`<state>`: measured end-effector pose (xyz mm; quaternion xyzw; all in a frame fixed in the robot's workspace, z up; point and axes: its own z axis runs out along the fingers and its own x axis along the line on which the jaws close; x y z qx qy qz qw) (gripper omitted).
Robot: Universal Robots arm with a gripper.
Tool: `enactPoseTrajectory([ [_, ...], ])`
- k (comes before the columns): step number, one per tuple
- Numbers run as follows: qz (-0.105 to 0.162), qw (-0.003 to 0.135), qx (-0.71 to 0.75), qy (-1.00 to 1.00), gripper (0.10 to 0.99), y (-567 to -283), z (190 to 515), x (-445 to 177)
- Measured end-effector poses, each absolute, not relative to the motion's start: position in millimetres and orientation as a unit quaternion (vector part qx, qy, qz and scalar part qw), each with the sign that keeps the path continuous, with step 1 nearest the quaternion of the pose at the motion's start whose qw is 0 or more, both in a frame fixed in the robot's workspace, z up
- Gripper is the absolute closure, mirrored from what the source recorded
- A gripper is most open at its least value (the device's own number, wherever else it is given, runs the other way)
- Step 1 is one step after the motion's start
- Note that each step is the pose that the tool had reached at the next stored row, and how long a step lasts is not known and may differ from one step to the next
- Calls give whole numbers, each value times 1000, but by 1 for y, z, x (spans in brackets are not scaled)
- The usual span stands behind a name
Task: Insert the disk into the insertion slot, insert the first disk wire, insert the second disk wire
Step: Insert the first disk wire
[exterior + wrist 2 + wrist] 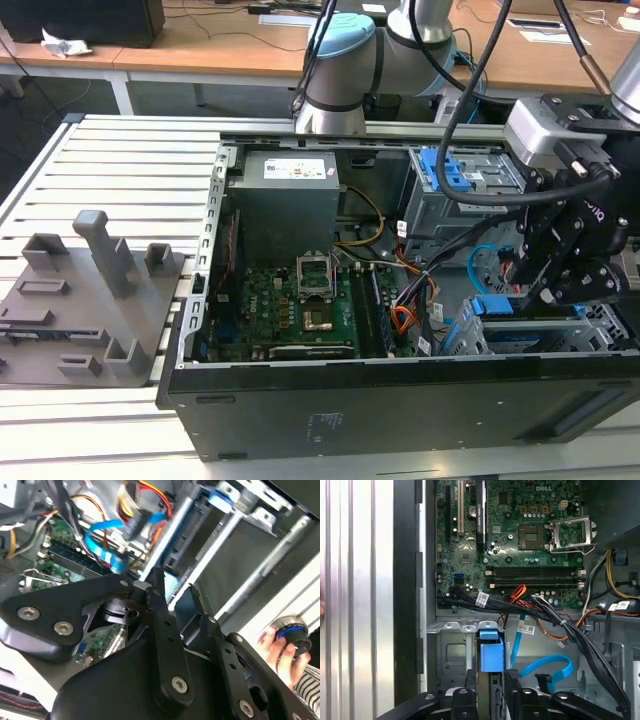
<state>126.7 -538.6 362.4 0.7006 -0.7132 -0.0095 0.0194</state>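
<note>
In the exterior view you have the gripper [540,292] reaching down into the open computer case [400,400], at the end on the exterior view's right. It sits on the blue carrier of the disk [500,305], which stands in the insertion slot [465,335], the low grey cage next to the motherboard [290,300]. The second disk wire [481,262] loops just behind the disk, on the motherboard side of the gripper. The case rests on a slatted metal table [120,160], with a grey fixture [100,300] close beside it on the exterior view's left

In the second wrist view your two black fingers [156,605] stand one on each flank of the light blue end of the disk [172,586], parted only as far as the carrier is wide. The second disk wire [100,540] curls over the board beyond them. Outside the case a person's hand [275,647] holds a round blue-ringed knob [292,634]

In the first wrist view the fingers are closed snugly against the carrier, and the disk [491,655] is down in the insertion slot [452,652]. The second disk wire [547,666] lies looped in the bay beside it, its dark plug [545,681] near one finger and apart from the disk. A thick black cable bundle [580,640] crosses above the loop
</note>
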Motion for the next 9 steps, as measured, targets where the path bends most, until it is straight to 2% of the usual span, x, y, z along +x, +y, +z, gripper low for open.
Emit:
enactPoseTrajectory([
  [2,-10,19,701,-713,725,-526,362,131],
  [9,-10,20,701,-713,725,-509,362,148],
])
